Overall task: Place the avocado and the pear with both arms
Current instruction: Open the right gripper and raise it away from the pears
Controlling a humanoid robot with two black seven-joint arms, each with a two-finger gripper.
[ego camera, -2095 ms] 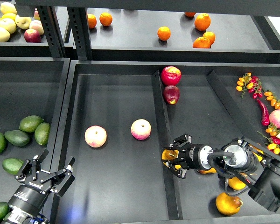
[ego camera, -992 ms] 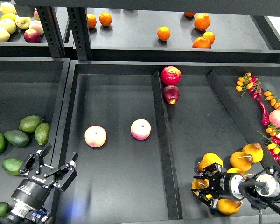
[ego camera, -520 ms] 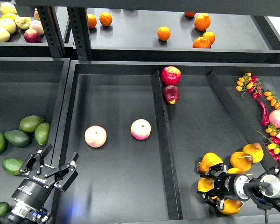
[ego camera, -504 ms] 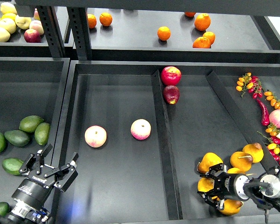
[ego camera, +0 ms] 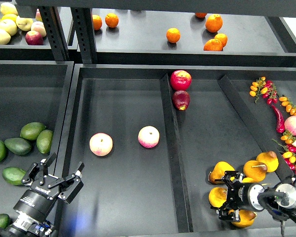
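Observation:
Several dark green avocados lie in the left bin; the nearest avocado (ego camera: 14, 174) is just left of my left gripper (ego camera: 52, 175). That gripper is open and empty, above the bin's right wall. Several orange-yellow pears lie at the lower right. One pear (ego camera: 217, 196) rests on the bin floor just in front of my right gripper (ego camera: 229, 195). Its fingers are spread wide above and below the pear's right side, not pressing it. More pears (ego camera: 254, 169) lie behind the gripper.
Two pink-yellow peach-like fruits (ego camera: 101, 144) (ego camera: 149, 137) lie in the middle bin. Two red fruits (ego camera: 181, 79) sit by the raised divider (ego camera: 173, 163). Oranges (ego camera: 173, 35) and apples (ego camera: 5, 24) are on the back shelf. Chillies and small tomatoes (ego camera: 281, 113) lie at far right.
My right gripper carried a pear from beside the divider down to the pear pile, set it on the floor and spread its fingers. The left gripper has barely moved.

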